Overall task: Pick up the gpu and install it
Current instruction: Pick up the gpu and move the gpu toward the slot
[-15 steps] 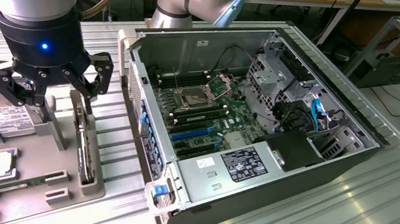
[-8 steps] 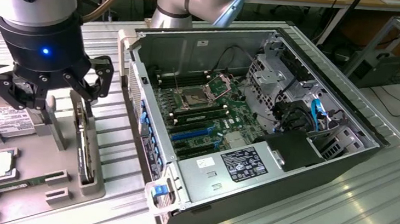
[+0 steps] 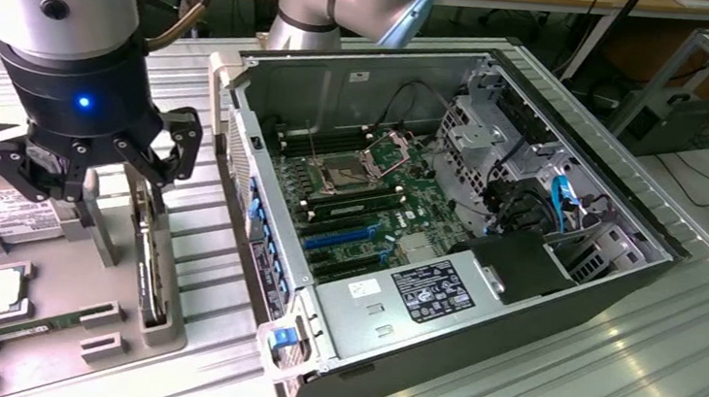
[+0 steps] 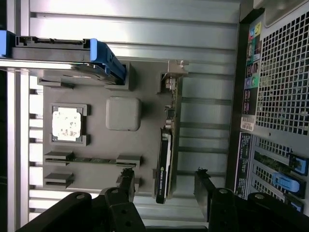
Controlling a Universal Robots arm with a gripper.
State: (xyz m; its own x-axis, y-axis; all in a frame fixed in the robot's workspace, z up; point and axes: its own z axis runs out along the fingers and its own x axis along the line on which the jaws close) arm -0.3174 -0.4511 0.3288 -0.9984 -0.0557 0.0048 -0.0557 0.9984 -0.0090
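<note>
Grey parts tray, upright NVIDIA-lettered gpu just below the wide-spread claw.

gpu upright on edge in grey holder; clear gap along both faces. End effector fingers spread, straddling gpu, touching neither face. Computer case wall near one face, bare table strip between. Raised grey block near other face.
</note>
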